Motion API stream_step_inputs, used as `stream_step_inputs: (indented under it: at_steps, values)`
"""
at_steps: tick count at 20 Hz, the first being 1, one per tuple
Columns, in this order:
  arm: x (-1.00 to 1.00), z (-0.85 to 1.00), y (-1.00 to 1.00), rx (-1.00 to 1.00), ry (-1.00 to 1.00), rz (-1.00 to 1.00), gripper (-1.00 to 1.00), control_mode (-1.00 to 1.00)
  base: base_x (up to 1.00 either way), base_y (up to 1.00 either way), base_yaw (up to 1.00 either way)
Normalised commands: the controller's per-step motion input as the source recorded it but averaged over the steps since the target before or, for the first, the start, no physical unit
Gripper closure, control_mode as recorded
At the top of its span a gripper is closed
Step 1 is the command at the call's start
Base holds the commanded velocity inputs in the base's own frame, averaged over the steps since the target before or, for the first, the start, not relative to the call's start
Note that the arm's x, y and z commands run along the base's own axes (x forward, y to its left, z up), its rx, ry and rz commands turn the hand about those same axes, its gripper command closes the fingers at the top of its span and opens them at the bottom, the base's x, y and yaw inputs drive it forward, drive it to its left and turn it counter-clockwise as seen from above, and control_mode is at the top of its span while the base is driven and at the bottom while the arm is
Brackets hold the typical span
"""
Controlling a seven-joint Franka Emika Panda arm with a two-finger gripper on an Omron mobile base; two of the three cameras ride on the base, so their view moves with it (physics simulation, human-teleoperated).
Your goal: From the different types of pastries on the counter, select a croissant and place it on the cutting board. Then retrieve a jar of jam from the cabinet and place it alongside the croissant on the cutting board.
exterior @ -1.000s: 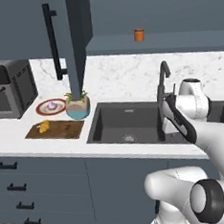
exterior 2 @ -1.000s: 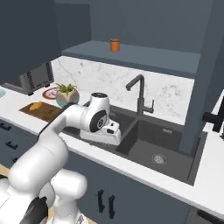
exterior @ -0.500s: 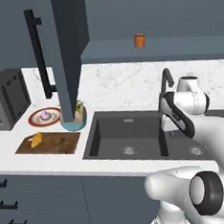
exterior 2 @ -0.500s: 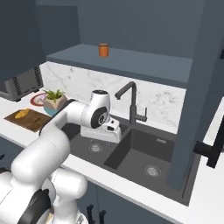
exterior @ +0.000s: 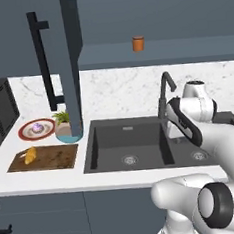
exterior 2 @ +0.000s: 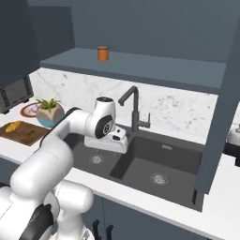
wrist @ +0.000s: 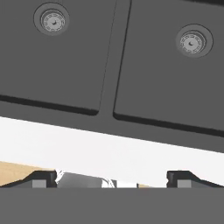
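The golden croissant (exterior: 29, 155) (exterior 2: 12, 125) lies on the dark brown cutting board (exterior: 52, 159) (exterior 2: 28, 135) at the left of the white counter (exterior: 54, 183). A purple-frosted pastry (exterior: 36, 127) rests on a plate behind the board. The orange-brown jar of jam (exterior: 138, 43) (exterior 2: 102, 53) stands on the shelf of the cabinet (exterior: 173, 49), whose door (exterior: 74, 62) hangs open. My gripper (exterior 2: 103, 145) (wrist: 111, 178) points down over the dark sink (exterior: 126, 138) (wrist: 65, 65), far from the jar and the board. Its jaws stand open with nothing between them.
A black faucet (exterior: 164, 92) (exterior 2: 133, 110) rises behind the sink, close to my arm. A potted plant (exterior: 64, 126) (exterior 2: 49, 111) sits beside the plate (exterior: 25, 132). A dark oven (exterior: 0, 111) stands at far left. Another open cabinet door (exterior 2: 220, 117) hangs at the right.
The whole picture has shifted as the base drove; the sink and shelf now sit more centrally. The arm holds its pose over the sink and the gripper stays open.
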Motion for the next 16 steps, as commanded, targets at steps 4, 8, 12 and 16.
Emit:
stream_step_inputs:
  at_steps: [4, 8, 12, 16]
  values:
    - [0.0, 0.0, 0.0, 0.0, 0.0, 0.0, -1.0, 1.0, 0.53, 0.16, -0.37]
    - [0.0, 0.0, 0.0, 0.0, 0.0, 0.0, -1.0, 1.0, 0.53, 0.23, -0.35]
    - [0.0, 0.0, 0.0, 0.0, 0.0, 0.0, -1.0, 1.0, 0.47, 0.41, -0.26]
    - [0.0, 0.0, 0.0, 0.0, 0.0, 0.0, -1.0, 1.0, 0.0, 0.13, 0.0]
